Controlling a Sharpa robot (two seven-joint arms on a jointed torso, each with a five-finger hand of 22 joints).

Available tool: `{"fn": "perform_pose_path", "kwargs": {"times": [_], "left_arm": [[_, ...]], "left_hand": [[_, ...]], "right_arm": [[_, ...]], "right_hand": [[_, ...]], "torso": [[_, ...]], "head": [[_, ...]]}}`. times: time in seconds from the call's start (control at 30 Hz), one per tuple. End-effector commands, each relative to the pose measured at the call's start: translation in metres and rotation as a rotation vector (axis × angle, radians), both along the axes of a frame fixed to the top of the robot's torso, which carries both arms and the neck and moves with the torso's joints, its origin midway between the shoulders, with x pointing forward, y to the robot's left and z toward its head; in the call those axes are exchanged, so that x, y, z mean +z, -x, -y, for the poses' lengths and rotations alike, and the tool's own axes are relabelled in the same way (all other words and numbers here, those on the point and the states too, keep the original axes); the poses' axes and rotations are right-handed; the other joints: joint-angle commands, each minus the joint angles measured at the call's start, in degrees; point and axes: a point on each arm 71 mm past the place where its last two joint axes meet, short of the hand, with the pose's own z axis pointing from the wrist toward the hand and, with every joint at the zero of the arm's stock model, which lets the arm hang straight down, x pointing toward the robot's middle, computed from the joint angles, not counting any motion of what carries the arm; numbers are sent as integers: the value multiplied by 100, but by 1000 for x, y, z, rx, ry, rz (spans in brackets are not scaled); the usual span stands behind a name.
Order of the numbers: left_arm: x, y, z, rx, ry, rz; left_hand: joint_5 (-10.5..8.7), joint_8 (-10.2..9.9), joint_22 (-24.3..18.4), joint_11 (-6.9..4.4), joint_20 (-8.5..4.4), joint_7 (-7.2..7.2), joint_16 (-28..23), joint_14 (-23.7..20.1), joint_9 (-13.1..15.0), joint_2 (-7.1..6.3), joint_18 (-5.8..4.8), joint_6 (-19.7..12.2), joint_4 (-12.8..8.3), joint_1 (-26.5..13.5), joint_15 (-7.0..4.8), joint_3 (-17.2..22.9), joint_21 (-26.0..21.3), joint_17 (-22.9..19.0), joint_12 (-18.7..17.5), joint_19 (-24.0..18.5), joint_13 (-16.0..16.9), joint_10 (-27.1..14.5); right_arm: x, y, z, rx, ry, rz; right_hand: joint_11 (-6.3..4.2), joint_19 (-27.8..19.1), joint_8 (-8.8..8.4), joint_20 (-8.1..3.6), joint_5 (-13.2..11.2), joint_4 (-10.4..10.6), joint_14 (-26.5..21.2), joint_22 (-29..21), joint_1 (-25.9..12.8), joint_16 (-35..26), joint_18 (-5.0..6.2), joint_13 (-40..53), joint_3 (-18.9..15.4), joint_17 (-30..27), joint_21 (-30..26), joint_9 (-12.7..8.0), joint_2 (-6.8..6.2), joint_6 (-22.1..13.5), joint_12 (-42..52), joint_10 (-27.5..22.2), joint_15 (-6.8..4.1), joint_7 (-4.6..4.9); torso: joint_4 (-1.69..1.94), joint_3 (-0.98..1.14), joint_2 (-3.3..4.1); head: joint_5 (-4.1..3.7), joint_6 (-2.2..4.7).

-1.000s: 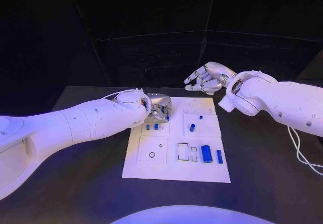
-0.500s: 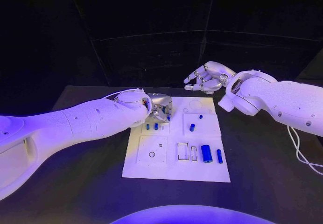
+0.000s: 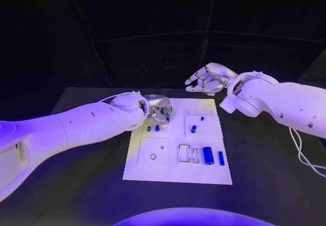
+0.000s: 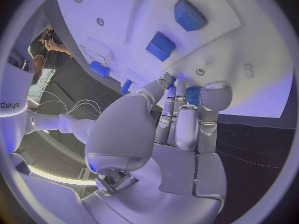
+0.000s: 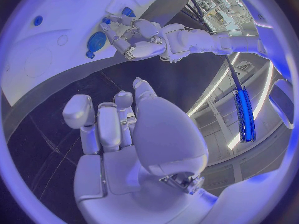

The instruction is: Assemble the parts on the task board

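Assembly appears incomplete: several blue parts [image 3: 207, 155] lie loose on the task board [image 3: 178, 172] at frame centre, the left hand [image 3: 159, 110] pinches a blue part at its upper-left corner, and the right hand [image 3: 207, 79] hovers curled, holding nothing.

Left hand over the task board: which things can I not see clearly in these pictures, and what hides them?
- Whether the left hand holds a part: in the head view its fingers hide their tips; in the left wrist view the fingers cover the spot.
- Board area under that hand: covered in the head view.
- Shapes of the two small blue parts on the task board: too small.
- Right hand: fingers curled; plainly empty.
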Motion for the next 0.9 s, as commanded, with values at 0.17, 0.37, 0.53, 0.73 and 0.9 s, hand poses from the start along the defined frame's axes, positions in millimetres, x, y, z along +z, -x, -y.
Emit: {"fn": "perform_pose_path", "kwargs": {"times": [0.17, 0.37, 0.53, 0.73, 0.9], "left_arm": [[20, 0, -3, 13, 124, 26], [25, 2, -20, 43, 150, -10], [24, 2, -34, 68, 136, -44], [21, 1, -49, 93, 112, -74], [19, 1, -56, 106, 95, -94]], "left_hand": [[-14, -21, 24, -1, 11, 11, 19, 105, -2, 33, -71, 60, -12, -8, -43, 47, 45, -20, -52, 47, 6, 55], [-15, -34, 29, -1, 9, 11, 15, 102, -5, 17, -71, 68, -21, -23, -44, 61, 48, -39, -79, 48, 6, 71], [-15, -52, 32, 2, 10, 14, 11, 97, -10, -11, -72, 71, -26, -53, -42, 64, 48, -60, -111, 44, 6, 84], [-15, -57, 35, 0, 10, 11, 6, 94, -11, -18, -72, 79, -26, -66, -42, 67, 49, -76, -123, 42, 7, 97], [-15, -60, 44, -1, 10, 9, 6, 93, -11, -24, -73, 87, -28, -75, -42, 69, 56, -81, -131, 42, 8, 108]], "right_arm": [[2, -1, 0, 6, -2, 8], [1, -1, 1, 5, -1, 7], [1, -1, 2, 3, 0, 5], [1, -1, 3, 1, 1, 4], [1, -1, 3, 1, 1, 4]], "right_hand": [[-4, -24, 26, -9, 26, -28, 84, -7, 24, -23, 85, 5, 18, -8, -15, -7, 21, 8, -1, -1, -49, -1], [-4, -24, 26, -9, 26, -28, 84, -7, 24, -23, 85, 5, 18, -8, -15, -7, 21, 8, -1, -1, -49, -1], [-4, -24, 26, -9, 26, -28, 84, -7, 24, -23, 85, 5, 18, -8, -15, -7, 21, 8, -1, -1, -49, -1], [-4, -24, 26, -9, 26, -28, 84, -7, 24, -23, 85, 5, 18, -8, -15, -7, 21, 8, -1, -1, -49, -1], [-4, -24, 26, -9, 26, -28, 84, -7, 24, -23, 85, 5, 18, -8, -15, -7, 21, 8, -1, -1, -49, -1]], "torso": [[10, -3, -5], [17, 4, -9], [13, -1, -3], [-1, 1, -3], [-5, 0, 2]], "head": [[22, 11], [32, 4], [35, 8], [49, 5], [55, 2]]}}
